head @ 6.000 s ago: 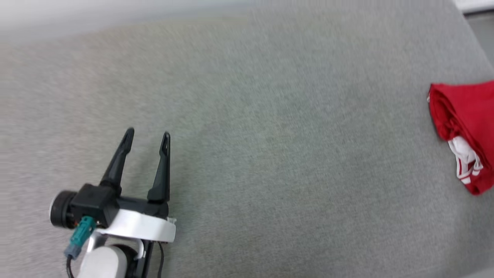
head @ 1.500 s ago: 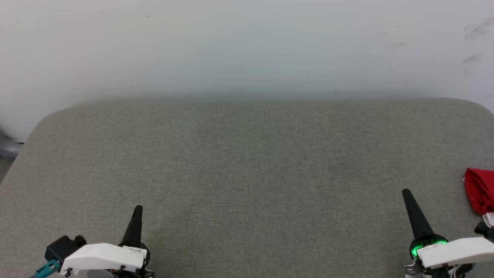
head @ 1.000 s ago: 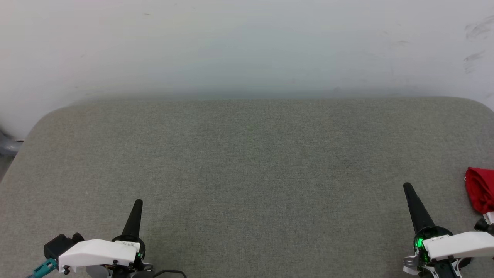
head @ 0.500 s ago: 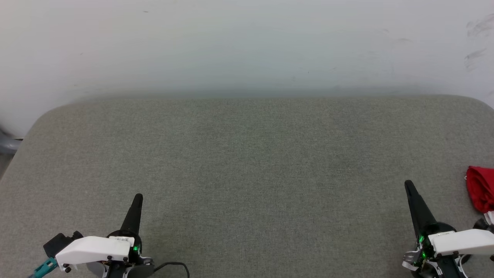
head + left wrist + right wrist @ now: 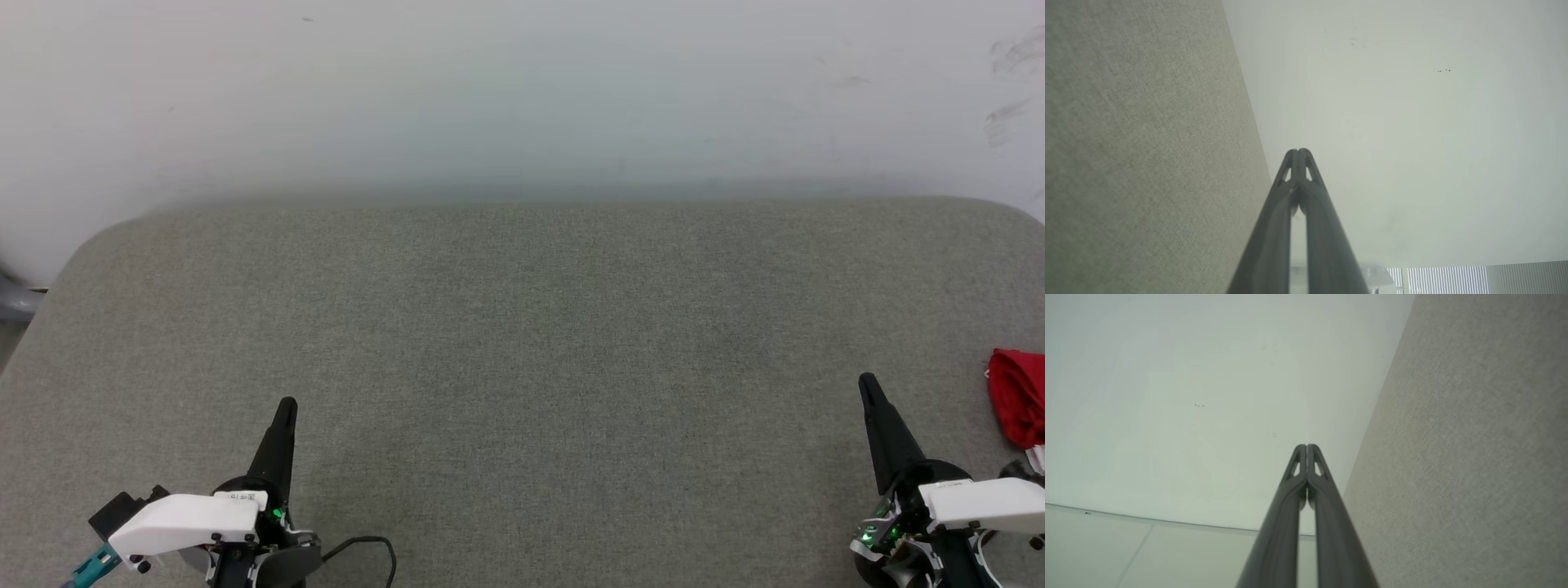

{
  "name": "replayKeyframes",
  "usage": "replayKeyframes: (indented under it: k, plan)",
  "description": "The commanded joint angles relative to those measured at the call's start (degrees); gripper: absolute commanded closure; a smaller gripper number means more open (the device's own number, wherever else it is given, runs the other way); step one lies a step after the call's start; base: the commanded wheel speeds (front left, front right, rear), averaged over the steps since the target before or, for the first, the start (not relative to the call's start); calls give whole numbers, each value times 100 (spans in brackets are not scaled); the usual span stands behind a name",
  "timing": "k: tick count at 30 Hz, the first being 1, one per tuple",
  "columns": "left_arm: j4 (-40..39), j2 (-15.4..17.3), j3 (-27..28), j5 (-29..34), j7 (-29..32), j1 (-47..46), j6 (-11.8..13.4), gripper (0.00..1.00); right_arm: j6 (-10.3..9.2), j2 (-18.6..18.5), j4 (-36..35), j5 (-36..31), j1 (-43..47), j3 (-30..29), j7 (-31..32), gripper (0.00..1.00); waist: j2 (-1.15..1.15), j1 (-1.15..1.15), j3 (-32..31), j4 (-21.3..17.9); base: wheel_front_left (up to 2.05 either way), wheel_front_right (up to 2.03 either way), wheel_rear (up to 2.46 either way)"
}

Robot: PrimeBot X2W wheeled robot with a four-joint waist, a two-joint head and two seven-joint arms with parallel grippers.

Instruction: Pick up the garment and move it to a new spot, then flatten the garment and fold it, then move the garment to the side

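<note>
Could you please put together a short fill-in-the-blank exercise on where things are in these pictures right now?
1. In the head view, the red garment lies at the ____ edge of the picture.
2. It rests on a fabric surface whose colour is ____.
3. The left gripper and the right gripper both have their two fingers ____, with nothing between them.

Missing words: right; grey; shut

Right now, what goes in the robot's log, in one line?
left tool: shut, empty | right tool: shut, empty | bright red soft garment: on grey fabric surface, far right, untouched
</note>
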Motion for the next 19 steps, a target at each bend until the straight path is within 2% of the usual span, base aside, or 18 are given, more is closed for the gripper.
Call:
replayKeyframes:
  k: [1,19]
  plan:
    - [-4,-5,19,-100,45,-95,-48,100,-1,-4,33,118,-100,-7,20,100,0,0,4,0,0,0,0]
    - [21,-56,108,-596,182,-152,-104,100,-2,21,198,628,-216,-49,72,100,0,0,44,3,0,0,0]
